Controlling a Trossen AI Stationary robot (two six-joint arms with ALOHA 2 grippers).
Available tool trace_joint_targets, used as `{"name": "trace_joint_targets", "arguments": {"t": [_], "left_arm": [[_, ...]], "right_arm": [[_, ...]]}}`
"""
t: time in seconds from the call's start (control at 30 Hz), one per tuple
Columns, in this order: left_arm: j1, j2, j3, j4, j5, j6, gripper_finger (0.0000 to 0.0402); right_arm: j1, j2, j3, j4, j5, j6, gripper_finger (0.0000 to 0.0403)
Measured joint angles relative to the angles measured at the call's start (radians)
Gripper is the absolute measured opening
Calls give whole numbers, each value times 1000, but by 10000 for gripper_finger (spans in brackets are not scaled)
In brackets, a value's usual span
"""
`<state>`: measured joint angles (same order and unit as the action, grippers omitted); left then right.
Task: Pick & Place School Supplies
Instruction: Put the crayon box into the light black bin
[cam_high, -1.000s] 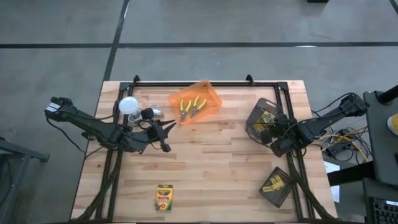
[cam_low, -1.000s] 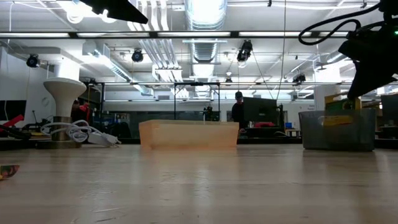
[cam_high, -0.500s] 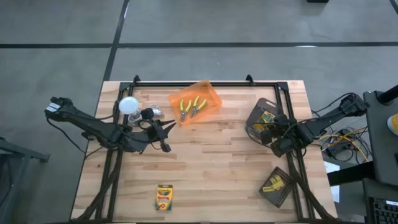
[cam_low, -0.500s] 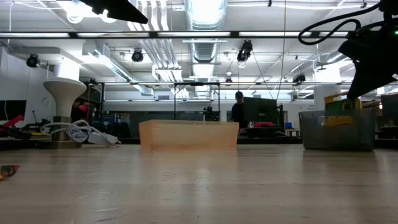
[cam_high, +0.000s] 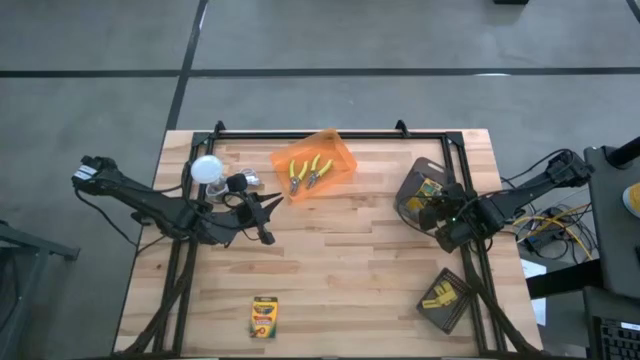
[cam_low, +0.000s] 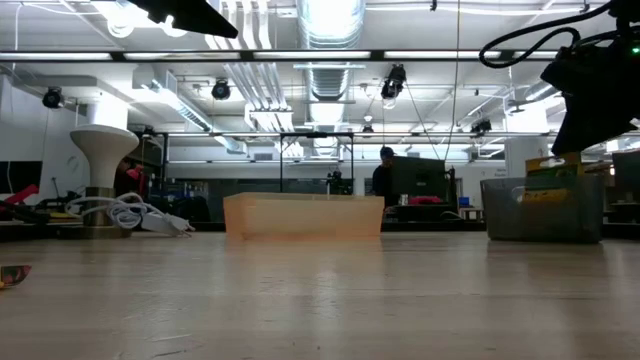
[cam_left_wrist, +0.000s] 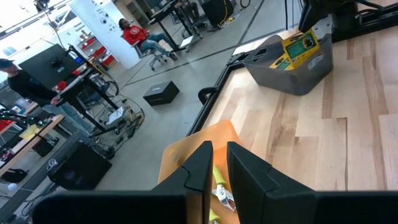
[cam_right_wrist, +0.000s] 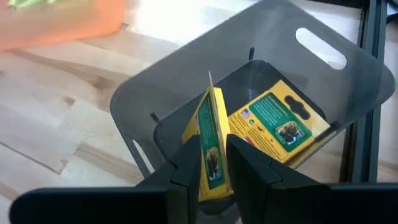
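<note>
The left gripper (cam_high: 268, 218) hangs near the orange bin (cam_high: 340, 158), fingers pressed together on nothing. The right gripper (cam_right_wrist: 212, 163) is letting go of a crayon box (cam_right_wrist: 212, 144) standing up in the grey bin (cam_right_wrist: 180, 102), above another crayon box (cam_right_wrist: 273, 121).

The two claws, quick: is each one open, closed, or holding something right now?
Left gripper: closed, empty, hovering near the orange bin.
Right gripper: opening, letting go of a crayon box, over the grey bin.

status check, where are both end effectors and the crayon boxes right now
Right end effector opening, letting go of crayon box, over grey bin. Second box lies inside it. Left end effector shut, empty, near orange bin. Third box on table, unobstructed.
</note>
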<state>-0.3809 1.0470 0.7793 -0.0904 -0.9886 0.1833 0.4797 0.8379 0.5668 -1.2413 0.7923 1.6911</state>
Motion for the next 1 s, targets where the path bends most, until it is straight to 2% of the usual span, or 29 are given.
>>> {"name": "trace_joint_targets", "arguments": {"t": [0.3,0.5,0.67,0.87,1.0], "left_arm": [[0,0,0,0,0,0,53],[0,0,0,0,0,0,53],[0,0,0,0,0,0,53],[0,0,0,0,0,0,53],[0,0,0,0,0,0,53]], "right_arm": [[0,0,120,-37,107,-79,81],[0,2,217,16,129,-147,71],[0,2,259,208,128,-371,70],[0,25,223,654,127,-805,87],[0,91,200,849,127,-982,96]]}}
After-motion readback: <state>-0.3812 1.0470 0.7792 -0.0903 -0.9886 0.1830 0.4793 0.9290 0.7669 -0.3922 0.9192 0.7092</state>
